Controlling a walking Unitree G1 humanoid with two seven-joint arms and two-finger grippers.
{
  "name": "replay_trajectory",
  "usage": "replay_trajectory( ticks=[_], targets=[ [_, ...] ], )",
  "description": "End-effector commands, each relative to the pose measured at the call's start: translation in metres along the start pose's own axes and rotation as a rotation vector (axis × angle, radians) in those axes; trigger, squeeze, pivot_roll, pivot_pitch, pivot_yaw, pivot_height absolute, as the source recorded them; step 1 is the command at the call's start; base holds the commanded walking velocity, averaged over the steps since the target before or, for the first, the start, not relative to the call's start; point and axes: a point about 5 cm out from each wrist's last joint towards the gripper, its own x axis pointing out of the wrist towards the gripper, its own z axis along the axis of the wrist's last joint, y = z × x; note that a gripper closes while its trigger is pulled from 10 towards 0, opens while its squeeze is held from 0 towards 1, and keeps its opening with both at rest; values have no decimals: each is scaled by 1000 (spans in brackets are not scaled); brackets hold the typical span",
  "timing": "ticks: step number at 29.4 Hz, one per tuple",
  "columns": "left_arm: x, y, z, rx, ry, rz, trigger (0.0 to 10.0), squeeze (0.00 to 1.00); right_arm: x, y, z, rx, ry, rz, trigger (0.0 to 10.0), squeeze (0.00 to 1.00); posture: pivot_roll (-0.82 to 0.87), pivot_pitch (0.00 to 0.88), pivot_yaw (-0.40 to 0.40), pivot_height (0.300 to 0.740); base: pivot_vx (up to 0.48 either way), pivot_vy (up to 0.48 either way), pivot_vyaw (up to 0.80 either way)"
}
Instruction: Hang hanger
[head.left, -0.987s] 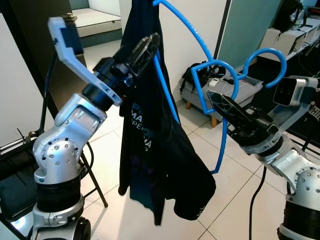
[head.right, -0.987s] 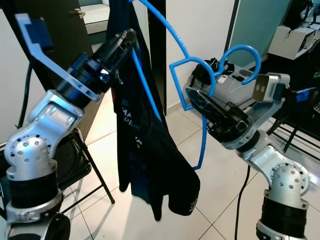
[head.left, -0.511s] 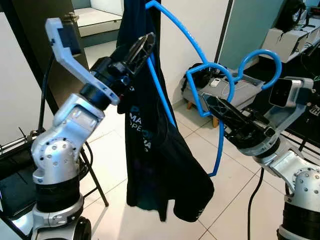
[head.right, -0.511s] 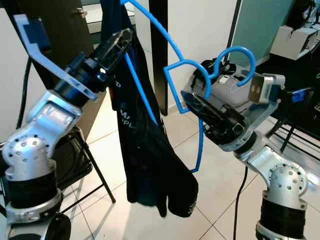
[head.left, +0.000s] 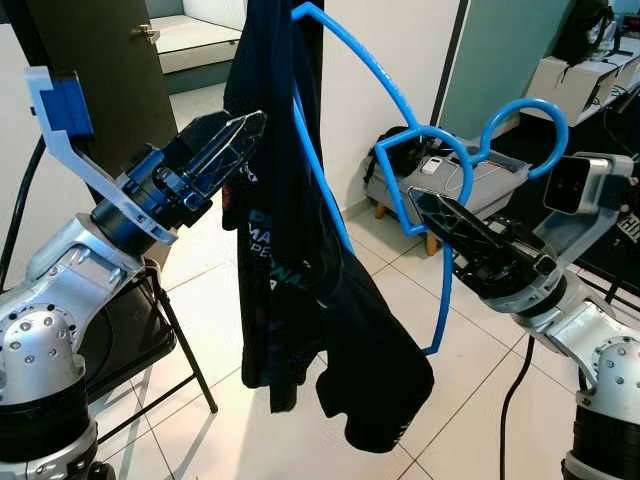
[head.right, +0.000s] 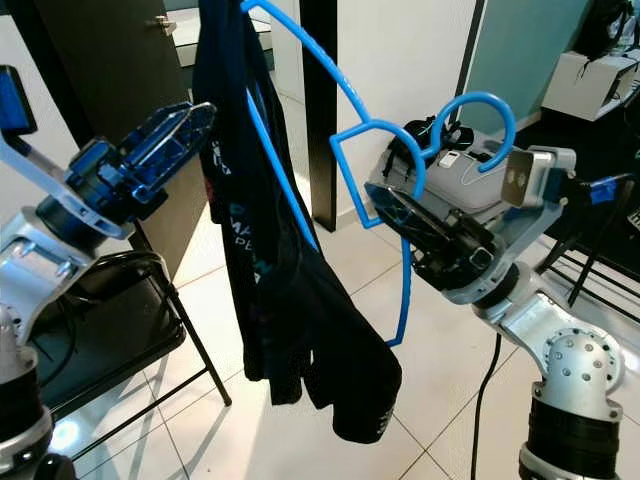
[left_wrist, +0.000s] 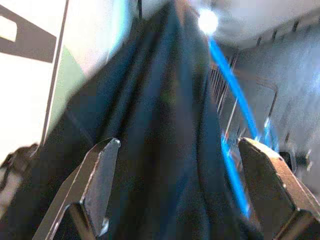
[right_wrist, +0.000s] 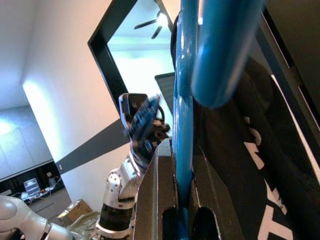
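Shirt (head.left: 290, 260) top cut off. Right tool (head.left: 432, 208) clamps hanger (head.left: 385, 95); left tool (head.left: 240, 135) wide, beside shirt.

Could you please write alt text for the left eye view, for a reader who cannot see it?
The right gripper holds a blue hanger with a dark shirt draped over it, above a tiled floor. The left gripper is open beside the shirt, on the robot's left.
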Motion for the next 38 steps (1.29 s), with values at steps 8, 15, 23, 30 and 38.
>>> replay_trajectory(
  ticks=[8,15,23,30,38],
  targets=[
    [0,5,-18,59,103,40,10000,0,2,6,8,-19,-18,45,10000,0,6,35,-7,740,0,0,0],
    [2,8,-18,72,107,61,10000,0,2,7,7,-17,-18,47,10000,0,6,35,-7,740,0,0,0],
    [5,11,-16,88,83,70,10000,0,2,6,7,-13,-16,49,10000,0,8,34,-7,740,0,0,0],
    [11,7,-8,55,6,46,10000,0,3,6,4,-8,-12,47,10000,0,8,33,-5,740,0,0,0],
    [16,1,-6,29,-20,4,10000,0,4,6,3,-6,-10,47,10000,0,8,29,-7,740,0,0,0]
  ],
)
